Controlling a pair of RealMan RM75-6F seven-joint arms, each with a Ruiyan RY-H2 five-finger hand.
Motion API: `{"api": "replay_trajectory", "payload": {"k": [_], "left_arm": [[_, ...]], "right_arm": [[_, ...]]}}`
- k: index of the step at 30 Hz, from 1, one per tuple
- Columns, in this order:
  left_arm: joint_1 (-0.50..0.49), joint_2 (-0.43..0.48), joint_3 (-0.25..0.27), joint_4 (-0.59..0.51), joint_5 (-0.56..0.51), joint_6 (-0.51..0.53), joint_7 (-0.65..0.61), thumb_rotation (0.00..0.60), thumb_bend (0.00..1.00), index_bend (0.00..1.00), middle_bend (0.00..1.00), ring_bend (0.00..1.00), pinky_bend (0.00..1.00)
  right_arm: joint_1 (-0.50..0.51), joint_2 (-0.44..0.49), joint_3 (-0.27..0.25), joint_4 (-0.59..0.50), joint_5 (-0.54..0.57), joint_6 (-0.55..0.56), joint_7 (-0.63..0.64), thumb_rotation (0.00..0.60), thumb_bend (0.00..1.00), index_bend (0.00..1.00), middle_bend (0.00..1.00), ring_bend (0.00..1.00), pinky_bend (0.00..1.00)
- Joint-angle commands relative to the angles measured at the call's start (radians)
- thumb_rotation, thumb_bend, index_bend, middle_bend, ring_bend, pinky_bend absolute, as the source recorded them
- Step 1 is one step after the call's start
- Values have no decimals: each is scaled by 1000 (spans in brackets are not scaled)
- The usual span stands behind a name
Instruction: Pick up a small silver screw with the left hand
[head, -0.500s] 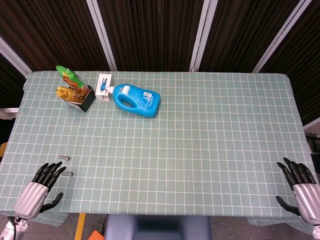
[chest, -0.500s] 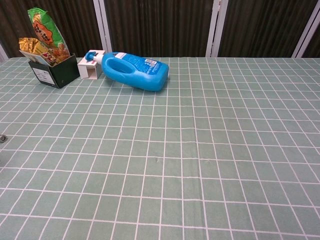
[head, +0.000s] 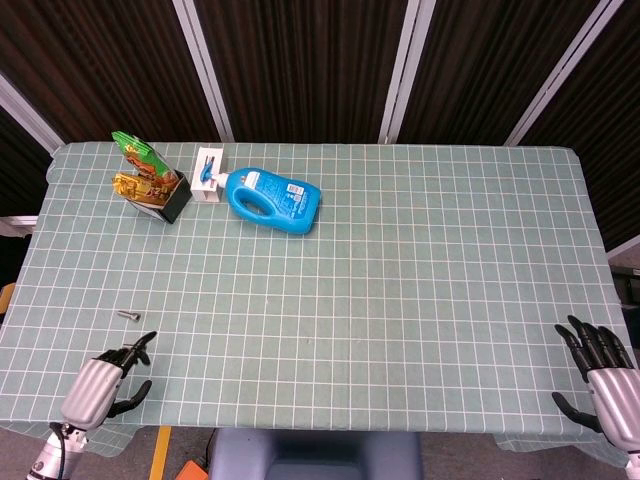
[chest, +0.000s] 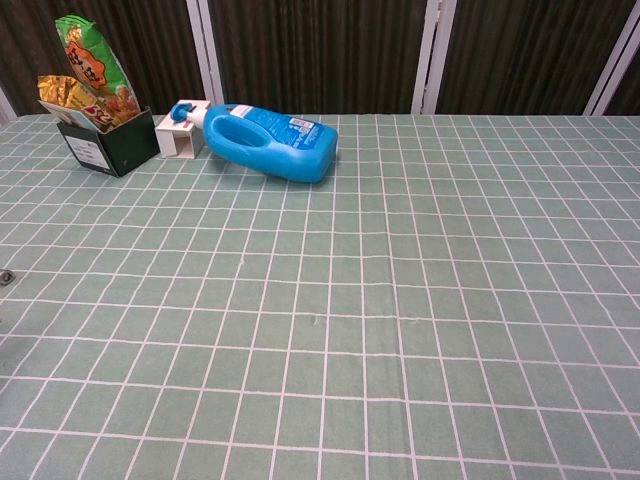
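One small silver screw (head: 128, 316) lies on the green checked tablecloth (head: 380, 300) near the front left; the chest view shows a screw (chest: 5, 277) at its left edge. My left hand (head: 108, 378) sits just in front of it, fingers (head: 135, 348) curved forward over the cloth and thumb apart below. Those fingers cover the spot where a second screw lay, so I cannot see whether anything is held. My right hand (head: 603, 372) rests at the front right corner with fingers spread, holding nothing. Neither hand appears in the chest view.
At the back left stand a black box of snack packets (head: 150, 178), a small white box (head: 207, 175) and a blue detergent bottle (head: 272, 198) lying on its side. The table's front edge runs just below both hands.
My left hand has shifted right and turned, its fingers curving in over the nearer screw, which no longer shows. The farther screw and my right hand have not moved.
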Motion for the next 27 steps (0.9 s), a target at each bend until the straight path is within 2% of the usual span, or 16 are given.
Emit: {"api": "replay_trajectory", "payload": {"k": [1,6,11,19,27], "left_arm": [[-46,-68,-1,71,-17,-94,-6,600,396,367,1000,1000,1000],[-72,-166,-30,216,-51,-142,41,600,407,415,1000,1000,1000],[-74,-216,-51,321,-90,-149,36,600,407,434,1000,1000,1000],[-84,-235,-83,415,-150,-168,-45,600,406,430,1000,1000,1000],[-91,-211,-82,441,-185,-208,-100,600,408,405,1000,1000,1000]], "right_arm": [[1,-3,0,0,1,-3,-3,600,341,0,0,0,0],[-1,-4,-2,-1,-6,0,-7,600,341,0,0,0,0],[-2,-2,1,-1,1,2,-2,600,340,0,0,0,0],[1,-4,4,-3,11,-7,-10,600,341,0,0,0,0],[1,-7,9,-4,22,-8,-16,600,341,0,0,0,0]]}}
